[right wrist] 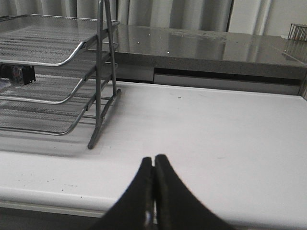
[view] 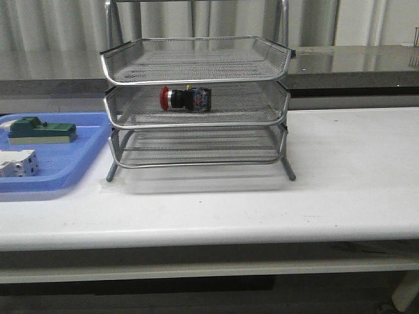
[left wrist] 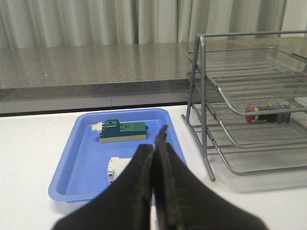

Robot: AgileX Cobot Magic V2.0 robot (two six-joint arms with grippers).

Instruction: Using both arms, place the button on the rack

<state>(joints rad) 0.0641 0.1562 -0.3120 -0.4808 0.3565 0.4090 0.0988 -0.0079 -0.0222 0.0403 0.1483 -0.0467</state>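
The button, black with a red cap, lies on its side on the middle shelf of the silver wire-mesh rack. It also shows in the left wrist view on that shelf of the rack. In the right wrist view only a dark end of it shows at the frame edge, under the rack's top shelf. My left gripper is shut and empty, near the blue tray. My right gripper is shut and empty, over bare table right of the rack. Neither arm shows in the front view.
A flat blue tray left of the rack holds a green block and a white-grey terminal block. A grey counter ledge runs behind the table. The white table's front edge is near.
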